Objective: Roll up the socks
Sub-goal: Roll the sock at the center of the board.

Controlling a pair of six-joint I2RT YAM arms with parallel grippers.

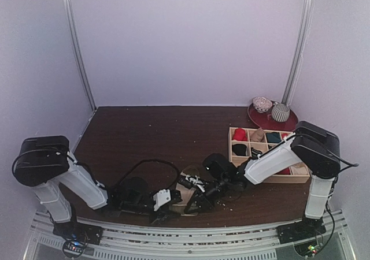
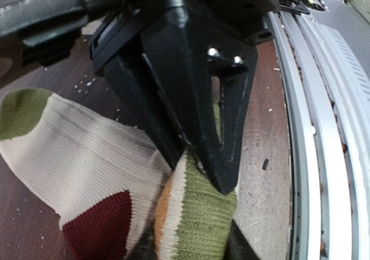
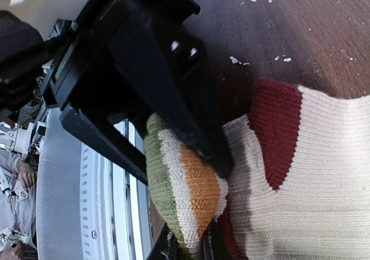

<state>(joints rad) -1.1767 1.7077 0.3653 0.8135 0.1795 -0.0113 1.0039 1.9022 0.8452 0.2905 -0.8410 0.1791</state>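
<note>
One long cream sock (image 2: 87, 150) lies on the dark table. It has a green toe, a dark red heel and orange and green cuff stripes. It also shows in the right wrist view (image 3: 324, 173) and, partly hidden, in the top view (image 1: 186, 185). My left gripper (image 2: 188, 248) is shut on the striped cuff. My right gripper (image 3: 189, 245) is shut on the same cuff from the other side. The two grippers meet tip to tip near the table's front edge, left (image 1: 172, 205) and right (image 1: 195, 199). The short black sock is not in view.
A wooden compartment box (image 1: 300, 176) with small rolled bundles stands at the right. A red plate (image 1: 260, 120) with a patterned bowl and a striped pot is behind it. A metal rail (image 2: 312, 127) runs along the near edge. A black cable (image 1: 150, 162) loops by the left arm.
</note>
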